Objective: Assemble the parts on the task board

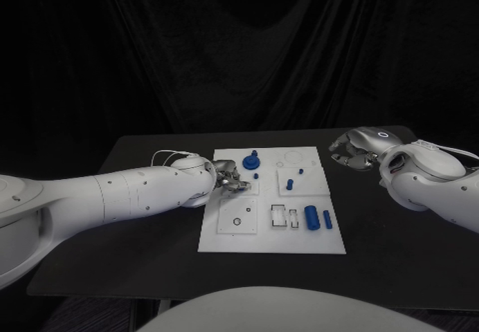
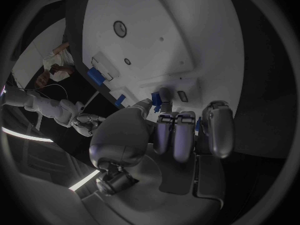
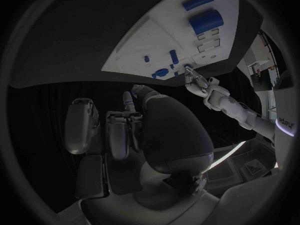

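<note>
The left hand [image 1: 228, 178] covers the task board [image 1: 271, 238] around nine o'clock, so any part under its fingers [image 2: 177, 135] stays hidden.

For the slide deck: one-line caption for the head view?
Left hand reaches over the white task board near a blue part; right hand hovers off the board.

The scene is dim, with a black backdrop and a black table [image 1: 149, 228] that swallow most of the light. The white task board [image 1: 271, 228] is the brightest surface, evenly lit from above, without harsh glare; the blue parts on it cast only faint, short shadows. The white arms look soft grey (the near left one slightly blurred). Both wrist views are strongly bent fisheye circles, dark at the rim, with straight board edges curving. A thin bright strip glows around eight o'clock in the left wrist view.
</note>
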Available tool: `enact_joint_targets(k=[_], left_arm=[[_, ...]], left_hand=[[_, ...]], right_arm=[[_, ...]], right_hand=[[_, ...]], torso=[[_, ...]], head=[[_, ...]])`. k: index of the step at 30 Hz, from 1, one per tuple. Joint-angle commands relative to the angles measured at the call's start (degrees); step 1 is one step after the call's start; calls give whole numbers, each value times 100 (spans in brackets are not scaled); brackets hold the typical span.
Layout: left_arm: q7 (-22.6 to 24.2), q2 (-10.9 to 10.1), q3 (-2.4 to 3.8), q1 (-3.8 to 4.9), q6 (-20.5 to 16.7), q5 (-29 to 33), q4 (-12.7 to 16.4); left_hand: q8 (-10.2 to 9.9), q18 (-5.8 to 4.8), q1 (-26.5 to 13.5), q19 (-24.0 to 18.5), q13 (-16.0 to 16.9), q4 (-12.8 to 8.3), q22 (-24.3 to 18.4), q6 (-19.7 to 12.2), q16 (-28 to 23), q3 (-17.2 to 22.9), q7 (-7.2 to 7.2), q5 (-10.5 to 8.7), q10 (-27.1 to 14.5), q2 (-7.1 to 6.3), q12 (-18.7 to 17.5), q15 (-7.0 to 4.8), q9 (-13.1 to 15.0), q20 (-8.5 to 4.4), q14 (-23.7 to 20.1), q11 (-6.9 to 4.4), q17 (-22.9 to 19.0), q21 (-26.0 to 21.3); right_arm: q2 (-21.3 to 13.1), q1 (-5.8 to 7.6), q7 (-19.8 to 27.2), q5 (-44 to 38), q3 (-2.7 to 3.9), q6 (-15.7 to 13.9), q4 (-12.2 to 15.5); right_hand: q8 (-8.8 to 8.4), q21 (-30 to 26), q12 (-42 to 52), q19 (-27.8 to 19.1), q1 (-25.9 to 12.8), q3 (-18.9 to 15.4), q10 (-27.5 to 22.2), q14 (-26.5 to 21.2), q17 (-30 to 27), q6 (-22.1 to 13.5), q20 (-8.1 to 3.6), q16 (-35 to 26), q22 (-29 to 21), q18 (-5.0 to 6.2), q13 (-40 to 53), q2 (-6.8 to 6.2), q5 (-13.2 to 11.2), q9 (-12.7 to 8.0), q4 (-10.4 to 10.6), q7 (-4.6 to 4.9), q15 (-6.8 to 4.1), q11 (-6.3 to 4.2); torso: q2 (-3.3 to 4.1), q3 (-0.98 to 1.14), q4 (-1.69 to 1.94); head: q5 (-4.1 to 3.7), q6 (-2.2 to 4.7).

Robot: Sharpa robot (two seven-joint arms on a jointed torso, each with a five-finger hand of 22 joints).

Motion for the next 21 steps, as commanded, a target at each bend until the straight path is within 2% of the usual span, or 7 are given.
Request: enact_joint_targets(k=[1,6,9,16,18,21], left_arm=[[-42,16,-48,-90,154,23,-16],[-50,7,-48,-93,152,23,-17],[-49,4,-48,-95,132,23,-13],[2,1,-48,-96,51,23,-10],[41,-2,-48,-96,-10,23,-7],[108,-8,-48,-96,-112,23,1]], left_hand=[[-191,-33,86,2,1507,-61,541,-10,37,23,9,28,597,-3,20,38,-21,25,595,38,1509,-28],[-252,-33,153,4,1507,-169,550,3,37,130,8,81,597,-33,20,36,-68,25,595,36,1509,-33],[-356,-31,210,0,1507,-316,554,17,37,318,11,255,597,-82,20,35,-172,23,595,36,1509,-50],[-460,-29,184,-3,1507,-450,563,71,37,570,15,413,597,-143,20,40,-301,26,595,41,1509,-68],[-494,-27,161,-9,1507,-509,562,86,37,687,19,527,597,-179,20,41,-339,28,595,42,1509,-83],[-513,-26,142,-9,1507,-554,567,97,37,771,19,594,597,-205,20,42,-358,28,595,43,1509,-88]], right_arm=[[1,-21,-92,-21,4,29,-2],[2,-35,-88,-21,4,23,-8],[0,-46,-86,-21,4,20,-12],[-8,-53,-82,-21,4,1,-12],[-12,-54,-80,-21,4,-11,-9],[-19,-54,-79,-21,5,-21,-7]], right_hand=[[-19,-25,-18,-42,-40,29,473,588,1476,26,-9,-33,1030,91,1396,9,25,-5,-6,2,43,41],[-18,-25,-19,-42,-41,33,472,587,1473,30,-9,-37,1030,91,1395,9,26,-5,-9,0,42,40],[-18,-25,-19,-42,-41,33,472,587,1473,30,-9,-37,1030,91,1395,9,26,-5,-9,0,42,40],[-18,-25,-19,-42,-41,33,472,587,1473,30,-9,-37,1030,91,1395,9,26,-5,-9,0,42,40],[-20,-33,-22,-46,-41,36,469,586,1470,28,-9,-41,1028,93,1392,7,26,-7,-13,-2,42,39],[-20,-33,-22,-46,-41,36,469,586,1470,28,-9,-41,1028,93,1392,7,26,-7,-13,-2,42,39]], torso=[[2,1,2],[-1,1,1],[-1,2,-1],[-1,3,1],[0,2,-1],[1,4,-3]], head=[[1,-1],[6,-1],[12,-1],[8,-1],[8,-1],[10,-1]])
